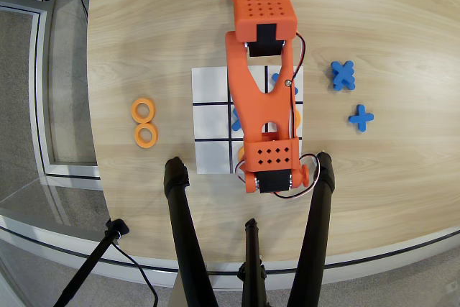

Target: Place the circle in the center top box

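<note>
You see a desk (158, 26) of pale wood grain with a smooth, low-sheen finish. The grid (210, 91) looks like matt white paper. The arm (259, 55) is matt orange plastic, perforated in places. The rings (144, 121) and crosses (343, 75) look like matt plastic too.

Bright, even light; sharp picture, edges slightly bowed

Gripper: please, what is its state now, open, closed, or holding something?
Gripper: cannot be told; the orange arm covers its fingers in the overhead view.
</note>
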`<state>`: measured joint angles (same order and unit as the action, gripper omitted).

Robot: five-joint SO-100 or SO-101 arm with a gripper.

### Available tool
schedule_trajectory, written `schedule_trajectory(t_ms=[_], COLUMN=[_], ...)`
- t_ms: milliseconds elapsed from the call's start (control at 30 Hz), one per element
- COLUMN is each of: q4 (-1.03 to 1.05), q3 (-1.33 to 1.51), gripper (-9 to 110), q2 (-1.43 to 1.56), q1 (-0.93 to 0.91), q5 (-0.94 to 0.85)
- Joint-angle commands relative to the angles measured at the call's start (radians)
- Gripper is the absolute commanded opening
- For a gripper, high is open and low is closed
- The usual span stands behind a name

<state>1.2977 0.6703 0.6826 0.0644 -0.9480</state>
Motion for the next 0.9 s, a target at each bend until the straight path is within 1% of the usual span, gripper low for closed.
schedule_trajectory(t_ms=[0,567,700,867], q4=[0.005,0.014,0.017,0.031], q3=[-0.044,-0.052,-0.055,-0.066], gripper=[0,0,6,6], q2=[0.005,-0.002,-0.002,-0.002], q1=[-0.002,-0.015,-0.015,-0.015], q5=[0.006,-0.005,-0.006,-0.006])
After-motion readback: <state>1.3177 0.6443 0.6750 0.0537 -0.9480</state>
